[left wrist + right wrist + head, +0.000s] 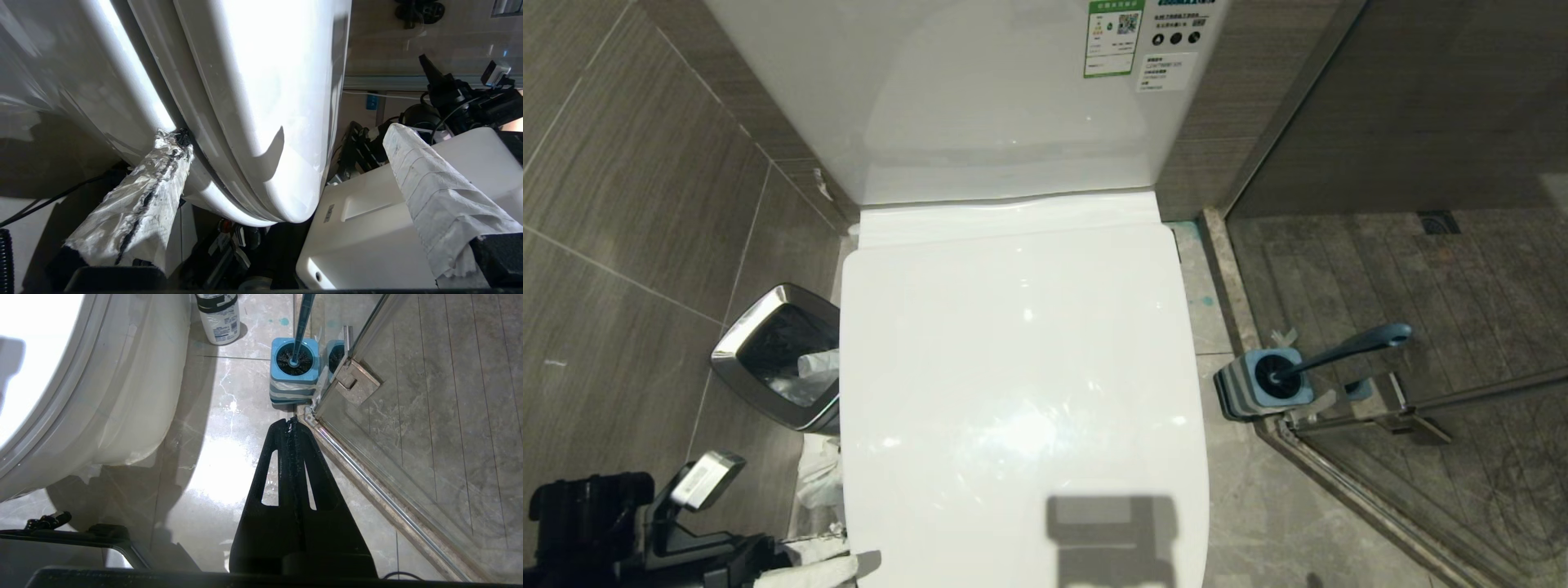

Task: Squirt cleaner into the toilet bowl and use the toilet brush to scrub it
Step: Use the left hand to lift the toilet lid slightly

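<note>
With the lid (1021,359) down over the toilet bowl (122,400), the left end effector (286,139) gapes wide and empty at its near-left rim, a stiff, glossy, slippery edge best lifted from beneath.

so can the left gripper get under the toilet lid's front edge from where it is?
Probably yes. The left gripper is open and straddles the front of the closed toilet lid, one wrapped finger at the seam below it, the other past the top. Nothing blocks the edge.
</note>
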Controlling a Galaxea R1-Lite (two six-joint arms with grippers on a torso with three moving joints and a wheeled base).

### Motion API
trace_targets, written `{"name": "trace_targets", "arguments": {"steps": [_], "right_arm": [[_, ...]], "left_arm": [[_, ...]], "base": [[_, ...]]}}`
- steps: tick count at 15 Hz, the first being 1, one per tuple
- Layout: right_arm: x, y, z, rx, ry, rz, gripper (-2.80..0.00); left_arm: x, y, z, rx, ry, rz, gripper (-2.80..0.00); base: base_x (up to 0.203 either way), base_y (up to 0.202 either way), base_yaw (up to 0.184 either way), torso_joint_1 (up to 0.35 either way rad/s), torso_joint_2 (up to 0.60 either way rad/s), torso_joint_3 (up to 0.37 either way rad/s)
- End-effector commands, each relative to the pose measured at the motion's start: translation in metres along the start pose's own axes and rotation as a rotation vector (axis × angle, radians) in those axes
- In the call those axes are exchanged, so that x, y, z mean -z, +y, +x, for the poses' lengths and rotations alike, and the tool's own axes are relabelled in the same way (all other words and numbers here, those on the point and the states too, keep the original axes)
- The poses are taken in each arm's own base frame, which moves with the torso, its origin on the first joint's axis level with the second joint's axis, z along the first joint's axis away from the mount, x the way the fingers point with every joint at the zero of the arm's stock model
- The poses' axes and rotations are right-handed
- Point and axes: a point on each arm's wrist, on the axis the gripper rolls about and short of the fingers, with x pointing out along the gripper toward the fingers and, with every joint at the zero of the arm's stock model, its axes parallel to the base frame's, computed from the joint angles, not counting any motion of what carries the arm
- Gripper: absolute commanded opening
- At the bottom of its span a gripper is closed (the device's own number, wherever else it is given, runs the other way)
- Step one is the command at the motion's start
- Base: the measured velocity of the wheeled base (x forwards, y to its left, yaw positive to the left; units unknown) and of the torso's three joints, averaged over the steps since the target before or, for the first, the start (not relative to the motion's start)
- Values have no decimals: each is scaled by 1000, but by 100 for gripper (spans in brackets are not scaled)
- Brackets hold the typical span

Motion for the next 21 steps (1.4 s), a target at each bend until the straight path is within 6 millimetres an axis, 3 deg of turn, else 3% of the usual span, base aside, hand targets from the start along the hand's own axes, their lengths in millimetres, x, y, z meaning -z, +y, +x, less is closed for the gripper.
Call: {"name": "trace_targets", "arguments": {"steps": [1, 15, 21], "right_arm": [[0, 0, 0, -1, 0, 0, -280], [0, 0, 0, -1, 1, 0, -280], [0, 0, 0, -1, 0, 0, -280]], "left_arm": [[1, 0, 0, -7, -2, 5, 0], [8, -2, -1, -13, 5, -25, 0], [0, -3, -2, -23, -20, 29, 0]], "base": [[0, 0, 0, 0, 0, 0], [0, 0, 0, 0, 0, 0], [0, 0, 0, 0, 0, 0]]}}
